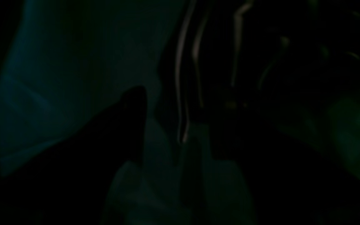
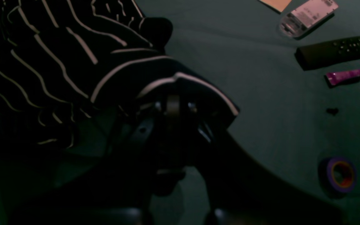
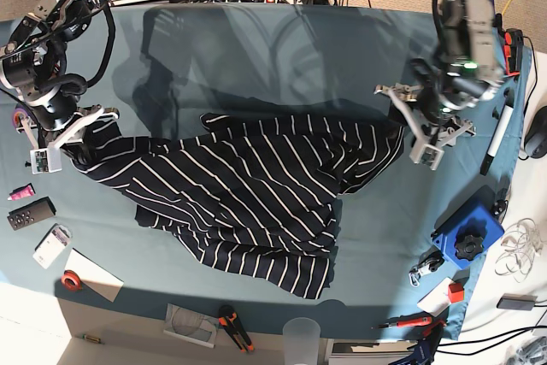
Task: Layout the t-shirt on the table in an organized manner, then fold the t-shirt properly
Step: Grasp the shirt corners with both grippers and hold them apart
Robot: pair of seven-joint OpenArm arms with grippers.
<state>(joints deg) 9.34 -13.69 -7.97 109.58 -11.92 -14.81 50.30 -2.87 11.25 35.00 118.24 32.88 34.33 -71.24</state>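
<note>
Teal table point(image 3: 256, 49): t-shirt point(image 3: 248, 194) pinched in right jaws (left's gape empty); no legible writing.

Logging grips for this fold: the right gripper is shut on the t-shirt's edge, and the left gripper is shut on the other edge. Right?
Not quite. In the base view the left gripper is open beside the t-shirt, holding nothing. The right gripper is shut on the t-shirt's edge, as you said.

T-shirt point(image 3: 248, 203) soft matt striped cloth; table point(image 3: 282, 57) matt teal cloth.
</note>
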